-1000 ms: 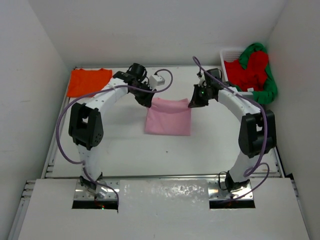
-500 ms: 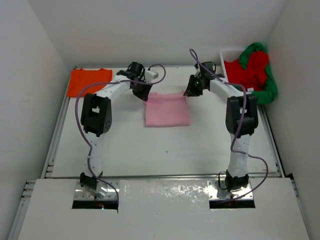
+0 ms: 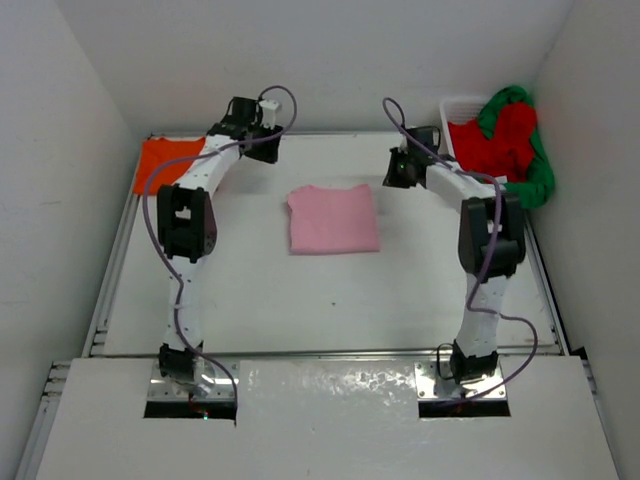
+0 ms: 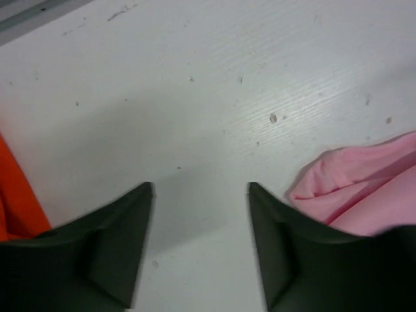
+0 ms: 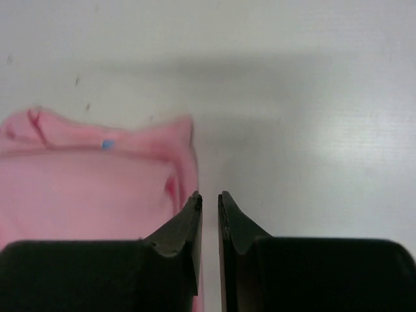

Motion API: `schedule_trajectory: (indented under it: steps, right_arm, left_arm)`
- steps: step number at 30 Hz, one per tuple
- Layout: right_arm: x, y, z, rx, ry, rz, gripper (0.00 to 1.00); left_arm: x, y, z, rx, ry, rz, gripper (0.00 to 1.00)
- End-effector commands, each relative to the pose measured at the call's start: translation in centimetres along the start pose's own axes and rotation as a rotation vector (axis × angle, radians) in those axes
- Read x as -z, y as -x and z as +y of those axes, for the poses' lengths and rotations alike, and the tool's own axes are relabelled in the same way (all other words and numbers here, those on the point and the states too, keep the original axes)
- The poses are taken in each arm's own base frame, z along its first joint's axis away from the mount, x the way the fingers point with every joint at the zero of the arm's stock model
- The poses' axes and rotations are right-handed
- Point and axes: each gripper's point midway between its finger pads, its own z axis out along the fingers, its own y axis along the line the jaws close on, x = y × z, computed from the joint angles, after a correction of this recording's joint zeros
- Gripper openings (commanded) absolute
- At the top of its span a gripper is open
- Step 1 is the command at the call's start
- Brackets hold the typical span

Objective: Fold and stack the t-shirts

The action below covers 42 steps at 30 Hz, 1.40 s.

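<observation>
So, the white basket (image 3: 455,103) in the far right corner has the red shirt (image 3: 500,135) in it, with the green shirt (image 3: 540,180) draped over its rim. The pink shirt (image 3: 333,218) lies folded in the middle of the table (image 3: 250,290), and the orange shirt (image 3: 165,160) is flat at far left. The left gripper (image 4: 200,188) has its jaws spread wide. The right gripper (image 5: 209,195) has them nearly pressed together, gripping nothing.

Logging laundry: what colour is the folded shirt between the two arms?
The folded shirt is pink; the top external view shows it best.
</observation>
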Motion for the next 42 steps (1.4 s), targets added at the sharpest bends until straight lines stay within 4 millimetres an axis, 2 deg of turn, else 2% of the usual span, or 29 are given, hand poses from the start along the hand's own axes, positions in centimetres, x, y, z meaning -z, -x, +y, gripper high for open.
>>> schedule_trajectory:
  steps: [1,2,3,4,5,6,7,8,11,13,14,16,19,20,24,27,29,32,34,38,40,42]
  right_arm:
    - [5.2,2.6,3.6,0.093,0.087,-0.196,0.11]
    - [5.6,2.2,4.8,0.106,0.116,-0.199,0.1]
    - [5.9,1.5,5.6,0.115,0.154,-0.193,0.08]
    - [5.9,1.0,6.3,0.123,0.178,-0.183,0.08]
    - [5.8,0.6,7.2,0.122,0.201,-0.174,0.08]
    - [5.5,0.4,7.4,0.108,0.216,-0.171,0.07]
    - [4.6,-0.5,7.9,0.064,0.245,-0.137,0.05]
    - [4.1,-0.8,7.8,0.043,0.247,-0.125,0.05]
    - [1.8,-2.0,7.4,-0.013,0.235,-0.08,0.02]
    - [0.2,-2.4,6.6,-0.046,0.197,-0.06,0.0]
    - [-0.3,-2.5,6.3,-0.052,0.187,-0.054,0.0]
    - [-0.9,-2.0,6.3,-0.056,0.178,-0.052,0.0]
    - [-2.7,-3.0,5.1,-0.064,0.117,-0.015,0.0]
    - [-3.0,-3.2,4.7,-0.065,0.099,-0.009,0.0]
    - [-4.3,-3.5,3.4,-0.075,0.041,0.014,0.0]
    - [-5.2,-4.2,2.3,-0.078,0.009,0.047,0.0]
    - [-5.4,-4.6,1.9,-0.074,-0.006,0.069,0.0]
    - [-5.4,-4.1,2.2,-0.057,0.015,0.06,0.0]
    - [-5.0,-3.0,2.5,-0.039,0.024,0.04,0.0]
    - [-3.8,-1.5,2.0,0.017,-0.015,0.035,0.0]
    - [-2.7,0.0,2.1,0.049,-0.024,0.009,0.01]
    - [-1.7,0.2,1.9,0.076,-0.039,0.009,0.11]
  left_arm:
    - [5.1,3.3,-1.2,0.043,-0.075,-0.111,0.48]
    - [7.4,4.2,-3.7,0.026,-0.174,-0.151,0.4]
    - [8.0,3.7,-5.1,0.024,-0.226,-0.149,0.27]
    - [7.4,0.8,-6.7,0.023,-0.282,-0.091,0.22]
    - [8.2,0.2,-9.6,-0.008,-0.369,-0.079,0.18]
    - [8.2,-1.0,-11.1,-0.032,-0.407,-0.048,0.14]
    - [7.8,-3.2,-12.3,-0.073,-0.438,0.006,0.06]
    - [7.6,-4.2,-14.4,-0.117,-0.467,0.034,0.04]
    - [5.8,-6.3,-15.9,-0.152,-0.473,0.081,0.04]
    - [4.9,-6.2,-15.5,-0.129,-0.457,0.097,0.01]
    - [3.4,-7.1,-14.4,-0.115,-0.419,0.131,0.0]
    - [2.6,-7.0,-13.2,-0.084,-0.384,0.139,0.0]
    - [0.9,-7.4,-10.8,-0.044,-0.322,0.151,0.0]
    - [0.6,-7.4,-10.4,-0.04,-0.314,0.15,0.0]
    - [-0.2,-6.8,-10.0,-0.032,-0.304,0.133,0.11]
    - [-0.7,-7.0,-9.0,-0.021,-0.268,0.132,0.14]
    - [-1.2,-7.3,-7.4,-0.005,-0.218,0.138,0.16]
    - [-1.4,-6.5,-4.4,0.028,-0.136,0.121,0.17]
    - [-0.5,-4.2,-2.5,0.064,-0.096,0.068,0.32]
    - [2.7,1.2,-1.3,0.042,-0.056,-0.066,0.53]
    - [4.7,3.2,-0.7,0.019,-0.03,-0.127,0.59]
    - [5.8,3.9,-0.5,0.015,-0.038,-0.153,0.6]
